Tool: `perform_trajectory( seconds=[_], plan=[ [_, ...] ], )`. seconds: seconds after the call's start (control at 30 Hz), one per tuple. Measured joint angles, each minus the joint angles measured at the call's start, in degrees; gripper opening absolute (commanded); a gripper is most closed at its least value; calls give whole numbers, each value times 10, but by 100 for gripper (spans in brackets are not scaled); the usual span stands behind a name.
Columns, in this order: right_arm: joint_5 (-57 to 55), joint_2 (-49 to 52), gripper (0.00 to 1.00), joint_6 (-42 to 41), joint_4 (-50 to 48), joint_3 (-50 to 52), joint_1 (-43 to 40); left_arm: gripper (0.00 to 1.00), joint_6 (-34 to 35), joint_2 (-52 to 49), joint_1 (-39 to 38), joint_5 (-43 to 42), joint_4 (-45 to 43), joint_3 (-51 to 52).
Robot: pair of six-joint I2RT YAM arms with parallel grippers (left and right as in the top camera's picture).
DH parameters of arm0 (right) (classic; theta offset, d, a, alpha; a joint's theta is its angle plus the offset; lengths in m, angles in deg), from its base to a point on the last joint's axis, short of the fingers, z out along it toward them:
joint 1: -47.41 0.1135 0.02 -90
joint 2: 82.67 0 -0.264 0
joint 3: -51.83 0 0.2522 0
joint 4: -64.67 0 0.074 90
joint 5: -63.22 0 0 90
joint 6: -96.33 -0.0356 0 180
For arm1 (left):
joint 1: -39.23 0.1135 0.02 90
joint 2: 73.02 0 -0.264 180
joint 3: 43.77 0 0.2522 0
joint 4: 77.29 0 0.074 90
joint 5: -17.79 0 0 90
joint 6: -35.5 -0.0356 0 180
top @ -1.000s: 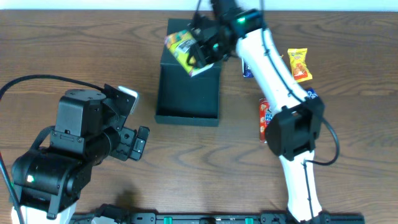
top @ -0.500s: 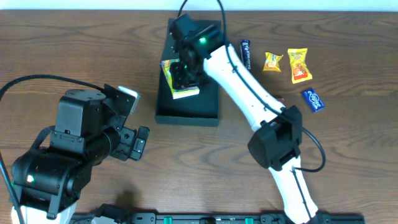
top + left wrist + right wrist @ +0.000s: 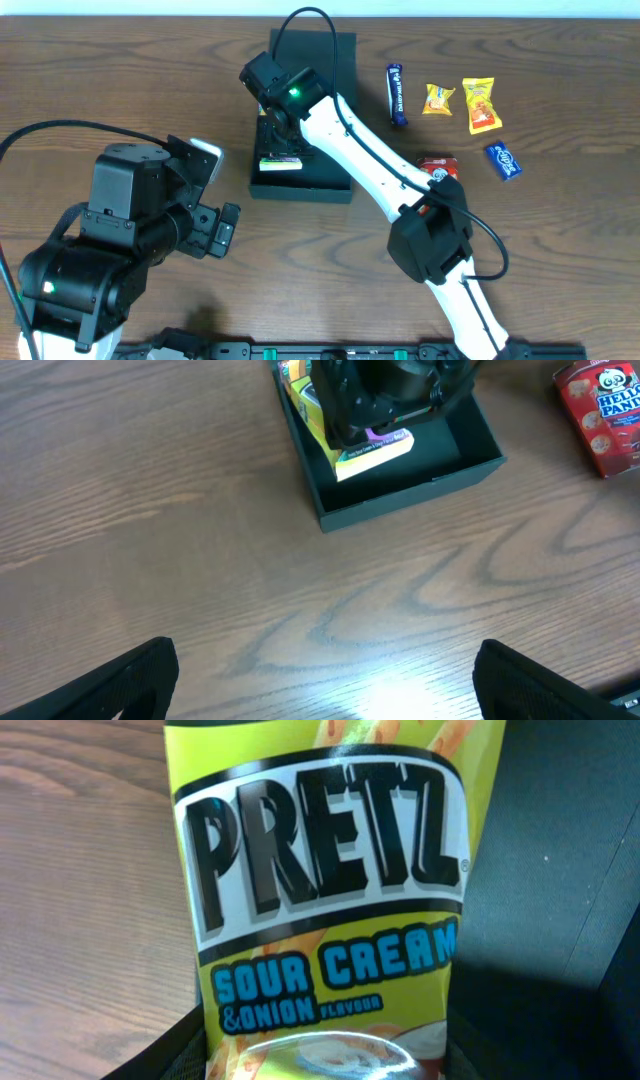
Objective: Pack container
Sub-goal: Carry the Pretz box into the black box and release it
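Lowered into the container (image 3: 322, 176), right fingers (image 3: 165, 1055) apparently still grip the PRETZ Sour Cream box (image 3: 320, 900).

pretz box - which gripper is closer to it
Right. The right gripper has its jaws on the Pretz box, which sits in the container. The left gripper hangs open over the table, to the left of the container and apart from it.

Bright, even light falls from above, and shadows on the table (image 3: 120, 60) are soft. The left wrist view has a white shine on the wood near the bottom. The snack box (image 3: 330, 920) is very close and sharp. The dark box (image 3: 560, 870) looks almost black inside.
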Motion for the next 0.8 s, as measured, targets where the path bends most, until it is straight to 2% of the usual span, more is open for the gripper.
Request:
perform_trajectory(
  seconds=[0.23, 0.63, 0.67, 0.7, 0.73, 0.77, 0.8],
  plan=[
    [-2, 2, 12, -30, 22, 16, 0, 95, 0, 0, 0, 0, 0, 0],
    [-17, 2, 18, -43, -28, 21, 11, 95, 0, 0, 0, 0, 0, 0],
    [-18, 2, 22, -43, -29, 25, 12, 95, 0, 0, 0, 0, 0, 0],
    [-19, 2, 36, -43, -31, 28, 14, 95, 0, 0, 0, 0, 0, 0],
    [-19, 2, 59, -43, -33, 33, 16, 95, 0, 0, 0, 0, 0, 0],
    [-20, 2, 73, -42, -35, 38, 17, 95, 0, 0, 0, 0, 0, 0],
    [-21, 2, 77, -45, -35, 41, 17, 95, 0, 0, 0, 0, 0, 0]
  ],
)
